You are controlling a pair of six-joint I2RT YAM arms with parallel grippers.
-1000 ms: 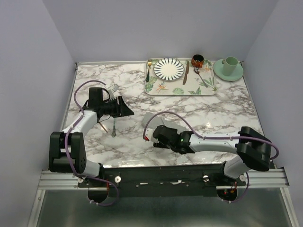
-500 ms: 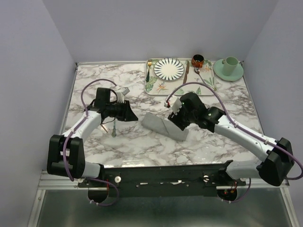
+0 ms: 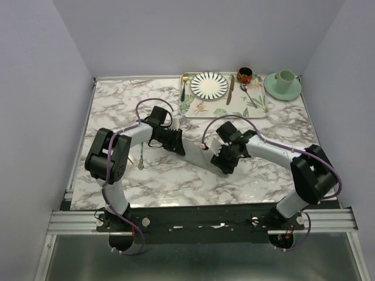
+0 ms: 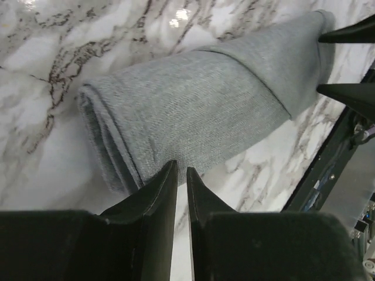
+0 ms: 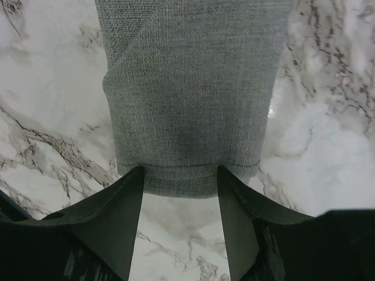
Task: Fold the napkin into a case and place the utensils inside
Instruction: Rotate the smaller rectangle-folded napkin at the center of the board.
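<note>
The grey napkin (image 3: 196,153) lies on the marble as a narrow folded case, angled from upper left to lower right. My left gripper (image 3: 174,142) is at its left end. In the left wrist view its jaws (image 4: 181,171) are nearly closed with nothing between them, tips at the near edge of the cloth (image 4: 193,111). My right gripper (image 3: 224,161) is open at the other end. In the right wrist view its fingers (image 5: 179,175) straddle the folded end (image 5: 187,88). The spoon with the pale-green handle (image 3: 140,157) lies left of the case. I can only partly see the copper-pink fork.
The leaf-patterned tray (image 3: 252,108) at the back holds a striped plate (image 3: 209,85), a gold fork with a dark handle (image 3: 184,86), a brown-handled knife (image 3: 231,89) and a dark cup (image 3: 244,74). A green cup on a saucer (image 3: 285,82) stands to its right.
My right arm shifted right to the napkin's lower right end. My left gripper moved right to the napkin's left end. The folded cloth stayed in place.
</note>
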